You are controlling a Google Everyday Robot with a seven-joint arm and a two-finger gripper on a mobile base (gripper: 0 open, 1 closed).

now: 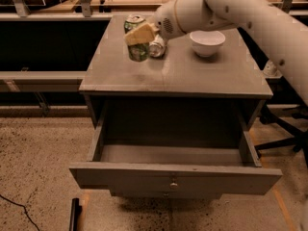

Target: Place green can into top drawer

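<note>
My gripper (138, 36) is shut on the green can (137, 51), a small can with a green and white label and silver top. It holds the can upright a little above the back left part of the cabinet top (192, 73). The top drawer (173, 177) is pulled open below, with a flat grey front, a small round knob (173, 183) and nothing visible inside. My white arm reaches in from the upper right.
A silvery can (157, 46) lies on its side on the cabinet top just right of the held can. A white bowl (207, 42) stands at the back right. A lower drawer front shows beneath. A chair base sits on the floor at right.
</note>
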